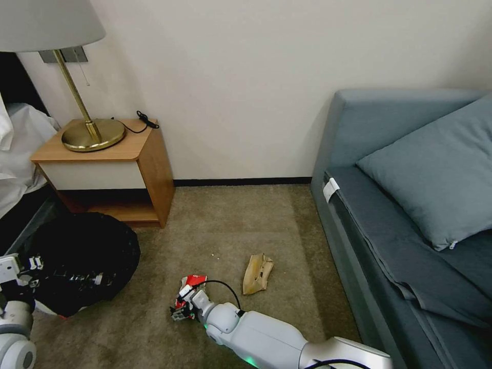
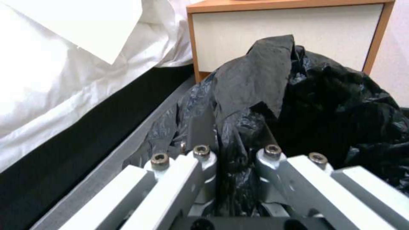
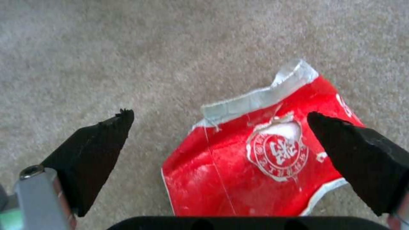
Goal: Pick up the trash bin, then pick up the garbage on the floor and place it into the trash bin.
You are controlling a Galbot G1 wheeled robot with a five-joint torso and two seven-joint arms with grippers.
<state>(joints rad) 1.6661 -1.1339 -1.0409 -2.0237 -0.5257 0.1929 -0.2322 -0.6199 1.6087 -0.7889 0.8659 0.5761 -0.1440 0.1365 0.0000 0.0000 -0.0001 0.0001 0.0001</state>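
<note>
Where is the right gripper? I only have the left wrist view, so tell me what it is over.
Observer: The right gripper is open, low over the carpet, with one finger on either side of the red snack packet.
Operator: Report any other litter near it.
Observer: A tan paper bag lies on the carpet beside the packet, toward the sofa.
Operator: Say where the bin sits in the room.
Observer: The trash bin, its bag pinched by the left gripper, is in front of the nightstand, on the robot's left.
</note>
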